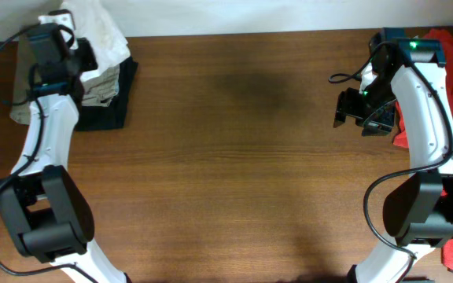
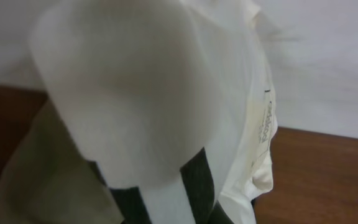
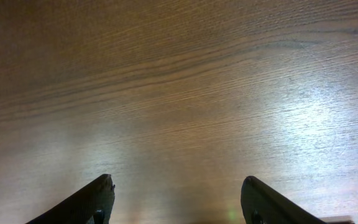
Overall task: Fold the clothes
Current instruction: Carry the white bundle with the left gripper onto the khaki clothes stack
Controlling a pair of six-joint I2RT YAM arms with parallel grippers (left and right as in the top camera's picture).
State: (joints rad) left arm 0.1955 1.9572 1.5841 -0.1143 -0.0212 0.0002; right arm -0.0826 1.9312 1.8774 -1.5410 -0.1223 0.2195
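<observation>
The white T-shirt hangs from my left gripper over a stack of folded garments at the table's back left corner. My left gripper is at that stack. In the left wrist view the white T-shirt fills most of the frame and the fingers of the left gripper are closed on it. Dark print and small lettering are visible on it. My right gripper is open and empty above bare table at the right, as the right wrist view also shows.
A khaki folded garment and a black one lie under the white shirt; the khaki one also shows in the left wrist view. Red clothing lies at the right edge behind the right arm. A white wall borders the table's back.
</observation>
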